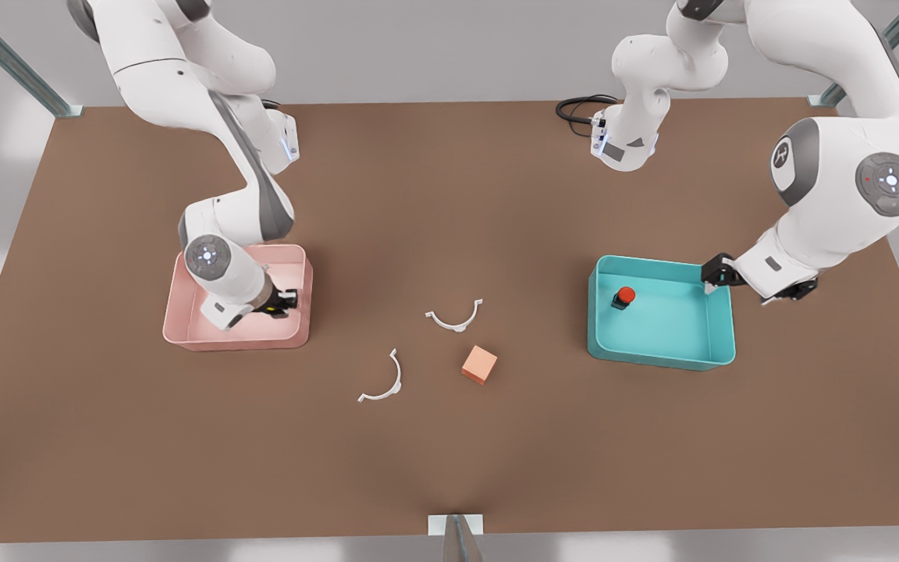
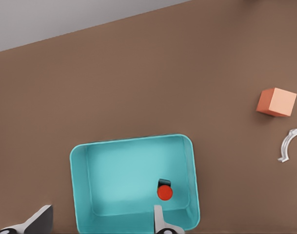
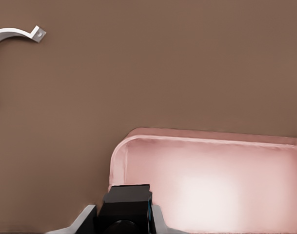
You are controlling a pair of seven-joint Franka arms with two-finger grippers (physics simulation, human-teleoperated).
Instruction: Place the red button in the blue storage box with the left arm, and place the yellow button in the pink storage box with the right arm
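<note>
In the front view, the red button (image 1: 625,296) sat inside the blue storage box (image 1: 656,357); the left gripper (image 1: 718,272) hung over its far corner. In the left wrist view, its fingers (image 2: 159,220) were spread, empty. In the right wrist view, the right gripper (image 3: 124,220) clamped the yellow button (image 3: 125,208) inside the pink storage box (image 3: 211,139), a white curved part on the table beyond.

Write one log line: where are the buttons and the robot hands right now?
red button: in blue storage box | left hand: open, at its rim | right hand: shut on yellow button, over pink storage box

Front view high, overlooking table (image 1: 449,468) (wrists close)
</note>
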